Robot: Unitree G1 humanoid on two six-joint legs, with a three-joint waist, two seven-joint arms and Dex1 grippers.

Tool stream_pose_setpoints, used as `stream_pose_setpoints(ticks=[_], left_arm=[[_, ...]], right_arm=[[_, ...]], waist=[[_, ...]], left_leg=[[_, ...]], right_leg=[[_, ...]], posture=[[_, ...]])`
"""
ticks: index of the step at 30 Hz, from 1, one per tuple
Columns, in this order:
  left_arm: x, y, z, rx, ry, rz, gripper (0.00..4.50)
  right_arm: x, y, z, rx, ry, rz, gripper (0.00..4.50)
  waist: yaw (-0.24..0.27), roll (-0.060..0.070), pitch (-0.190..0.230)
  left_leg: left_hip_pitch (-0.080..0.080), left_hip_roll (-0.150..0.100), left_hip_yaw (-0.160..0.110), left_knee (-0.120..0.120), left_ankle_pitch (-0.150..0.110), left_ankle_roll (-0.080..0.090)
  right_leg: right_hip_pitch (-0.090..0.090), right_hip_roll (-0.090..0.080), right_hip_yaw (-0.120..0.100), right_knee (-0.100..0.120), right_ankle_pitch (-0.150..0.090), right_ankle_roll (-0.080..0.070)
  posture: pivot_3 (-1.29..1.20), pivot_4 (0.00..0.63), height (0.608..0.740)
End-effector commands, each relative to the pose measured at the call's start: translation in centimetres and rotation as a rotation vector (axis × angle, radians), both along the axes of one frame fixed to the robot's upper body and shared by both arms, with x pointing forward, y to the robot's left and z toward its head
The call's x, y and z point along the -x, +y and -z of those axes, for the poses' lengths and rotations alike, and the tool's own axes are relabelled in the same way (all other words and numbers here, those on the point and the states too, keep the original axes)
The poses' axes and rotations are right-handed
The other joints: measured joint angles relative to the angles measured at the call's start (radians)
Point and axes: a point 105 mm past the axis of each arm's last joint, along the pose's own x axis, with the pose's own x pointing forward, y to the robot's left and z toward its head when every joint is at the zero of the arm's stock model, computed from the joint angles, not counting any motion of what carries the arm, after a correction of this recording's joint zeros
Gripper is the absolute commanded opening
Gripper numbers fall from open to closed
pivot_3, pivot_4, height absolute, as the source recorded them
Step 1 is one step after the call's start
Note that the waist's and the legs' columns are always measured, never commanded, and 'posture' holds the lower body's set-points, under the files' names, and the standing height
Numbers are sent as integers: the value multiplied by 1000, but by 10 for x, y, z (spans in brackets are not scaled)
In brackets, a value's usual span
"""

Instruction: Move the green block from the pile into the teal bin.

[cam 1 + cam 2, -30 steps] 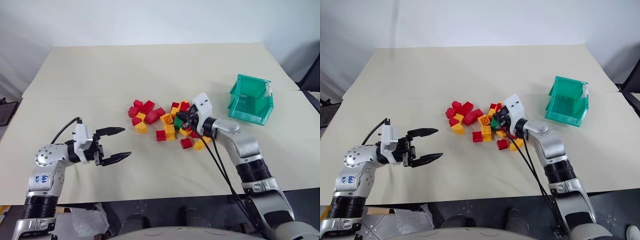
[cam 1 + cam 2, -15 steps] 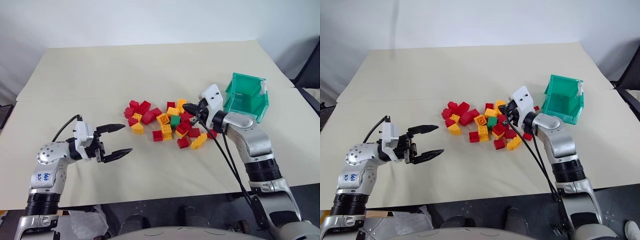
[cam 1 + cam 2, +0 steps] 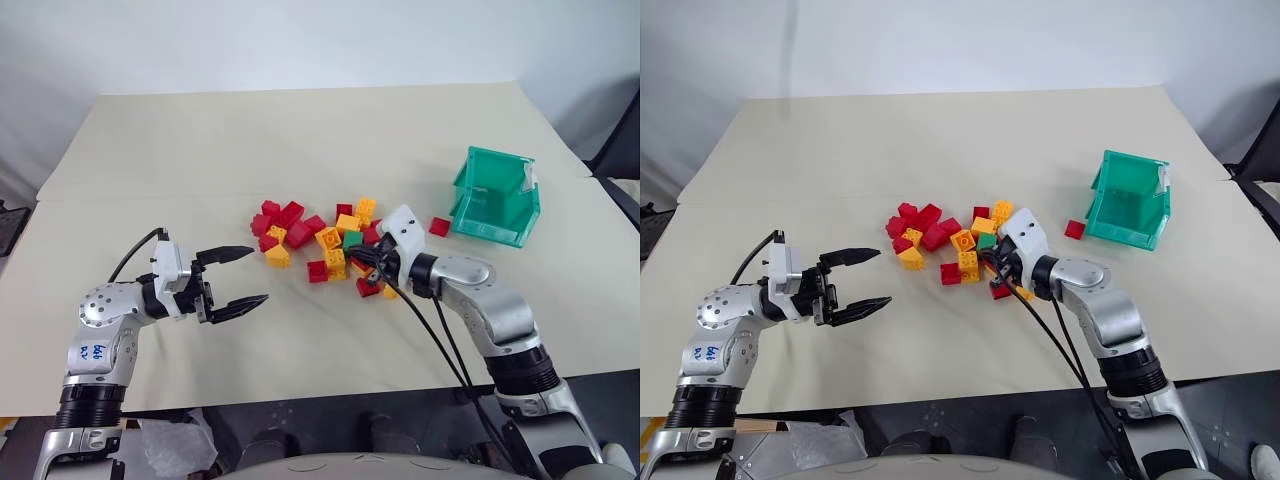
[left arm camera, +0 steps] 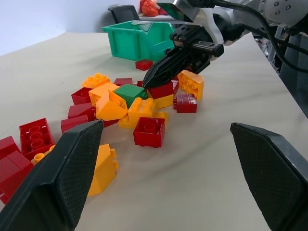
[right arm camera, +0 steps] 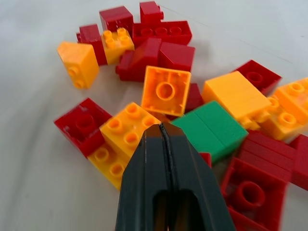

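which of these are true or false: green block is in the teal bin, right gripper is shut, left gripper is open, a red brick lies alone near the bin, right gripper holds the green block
1. The green block is in the teal bin: false, it lies in the pile.
2. The right gripper is shut: true.
3. The left gripper is open: true.
4. A lone red brick lies near the bin: true.
5. The right gripper holds the green block: false, its closed fingers hold nothing and point at the block.
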Motion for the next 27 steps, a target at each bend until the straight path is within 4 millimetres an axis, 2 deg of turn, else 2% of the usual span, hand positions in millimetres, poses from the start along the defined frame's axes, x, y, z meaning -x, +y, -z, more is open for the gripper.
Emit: stream_pose_setpoints(ticks=[1, 4, 9, 12, 15, 19, 21, 27], left_arm=[[-2, 2, -6, 2, -35, -10, 4500], [-3, 1, -6, 2, -41, -4, 4500], [-8, 1, -8, 2, -52, -3, 4500], [-9, 0, -7, 2, -57, 1, 4500], [-8, -1, -7, -2, -64, 20, 4500], [-7, -3, -7, -10, -73, 41, 4500], [-7, -3, -7, -12, -78, 48, 4500], [-7, -5, -8, -12, -92, 53, 4500]], right_arm=[[2, -17, -2, 53, 0, 17, 21], [9, -25, -12, 125, -5, -56, 21], [7, -25, -36, 178, -40, -119, 21], [1, -12, -59, 236, -87, -219, 21], [-3, -4, -70, 307, -54, -279, 572], [-5, 0, -64, 456, 60, -360, 1871], [-8, 1, -59, 537, 126, -383, 1871], [-31, 12, -61, 679, 63, -422, 1871]], waist=[[0, 0, 0], [1, 0, 0], [-4, 0, 0], [-6, 1, 1], [-4, 1, 1], [1, 1, 1], [-2, 1, 1], [-6, 1, 1]], left_leg=[[0, 0, 0, 0, 0, 0], [0, 0, 0, 0, 0, 0], [0, 0, 1, 0, 0, 0], [0, 0, 2, 0, 0, 0], [0, 0, 2, 0, 0, 0], [-1, 0, 0, 0, 0, 0], [-2, -1, 1, 0, -1, 1], [-2, -2, 2, 0, -1, 1]], right_leg=[[0, 0, 0, 0, 0, 0], [0, 0, 0, 0, 0, 0], [0, 0, 0, 0, 0, 0], [-1, 0, 0, 0, 0, 0], [-1, 0, 1, 0, 0, 0], [-1, 0, -1, 0, 0, 0], [-1, -1, -1, -1, 0, 0], [-2, 0, -2, -1, 0, 1]], posture=[[0, 150, 740], [0, 150, 740], [0, 150, 740], [0, 150, 740], [0, 150, 740], [0, 150, 740], [0, 150, 740], [0, 150, 740]])
